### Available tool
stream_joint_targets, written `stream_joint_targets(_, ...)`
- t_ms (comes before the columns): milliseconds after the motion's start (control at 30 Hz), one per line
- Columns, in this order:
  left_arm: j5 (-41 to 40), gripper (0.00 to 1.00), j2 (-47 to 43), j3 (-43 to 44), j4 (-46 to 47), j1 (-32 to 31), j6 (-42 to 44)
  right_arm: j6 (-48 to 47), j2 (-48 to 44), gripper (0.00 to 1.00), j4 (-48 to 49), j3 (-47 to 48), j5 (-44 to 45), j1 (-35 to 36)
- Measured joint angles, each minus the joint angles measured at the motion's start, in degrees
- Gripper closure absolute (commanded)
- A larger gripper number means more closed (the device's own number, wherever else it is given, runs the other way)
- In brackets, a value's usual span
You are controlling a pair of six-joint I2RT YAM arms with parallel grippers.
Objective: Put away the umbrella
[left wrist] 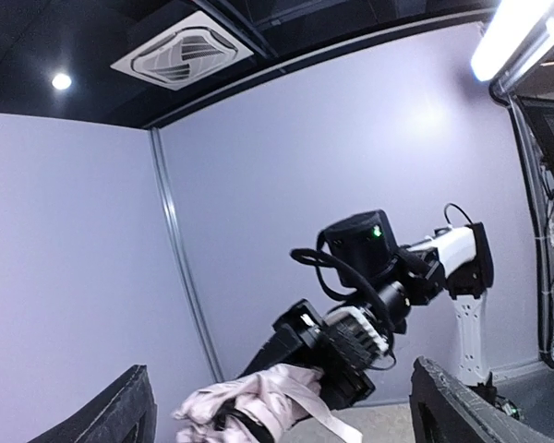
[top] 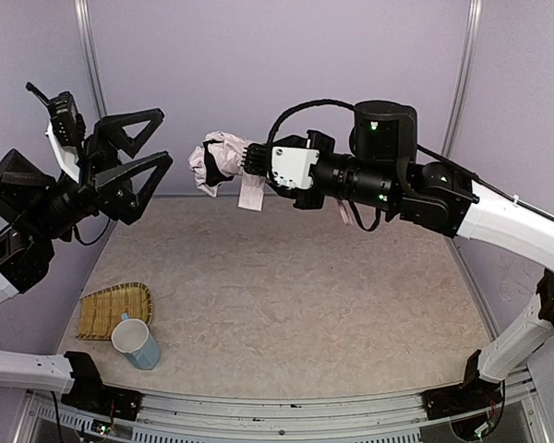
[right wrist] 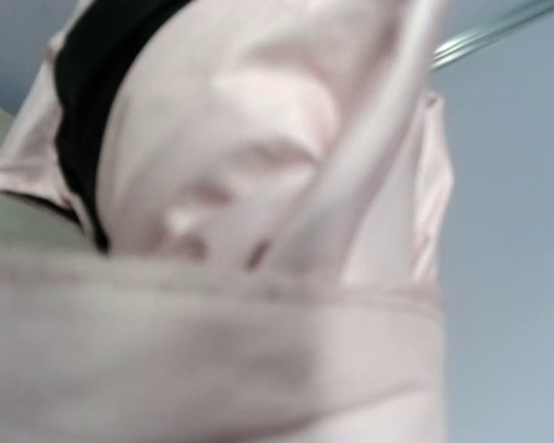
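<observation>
The umbrella (top: 217, 161) is a folded bundle of pale pink fabric with black lining showing, held high above the back of the table. My right gripper (top: 249, 161) is shut on it, and a pink strap hangs below. In the right wrist view the pink fabric (right wrist: 222, 185) fills the frame and hides the fingers. In the left wrist view the umbrella (left wrist: 258, 401) sits low in the middle, between my fingers but farther off. My left gripper (top: 157, 148) is open and empty, raised at the left and pointing toward the umbrella, apart from it.
A woven straw tray (top: 115, 309) lies at the table's near left. A light blue cup (top: 137, 342) stands next to it. Purple walls close in the back and sides.
</observation>
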Motion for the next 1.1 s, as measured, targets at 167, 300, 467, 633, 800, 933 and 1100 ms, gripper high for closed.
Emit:
stream_joint_targets(167, -0.4, 0.55, -0.8, -4.2, -3.3, -4.8, -3.8, 8.8, -0.3, 1.0, -4.6, -0.5, -1.7, -0.9)
stream_joint_targets(300, -1.0, 0.57, 1.9, -5.6, -4.7, -8.0, -5.4, 13.6, -0.3, 1.0, -6.0, -0.6, -2.6, -1.4)
stream_joint_targets(467, -5.3, 0.41, 6.9, -5.6, -5.2, -10.6, -6.8, 16.9, -0.3, 1.0, -6.6, -0.6, -2.7, -1.4)
stream_joint_targets(633, -10.6, 0.38, 9.3, -5.7, -3.9, -11.0, -10.1, 18.1, -0.3, 1.0, -6.6, -0.8, -2.6, -1.4)
stream_joint_targets(800, -14.2, 0.4, 11.2, -5.7, -0.6, -11.2, -13.3, 18.2, -0.3, 1.0, -6.6, -0.8, -2.2, -1.9)
stream_joint_targets(933, -14.4, 0.41, 12.3, -5.7, 0.6, -11.3, -15.0, 18.3, -0.3, 1.0, -6.5, -0.8, -2.1, -2.0)
stream_joint_targets(1100, -13.5, 0.55, 15.0, -5.5, 0.8, -11.3, -16.0, 18.3, -0.3, 1.0, -6.3, -0.9, -2.2, -2.0)
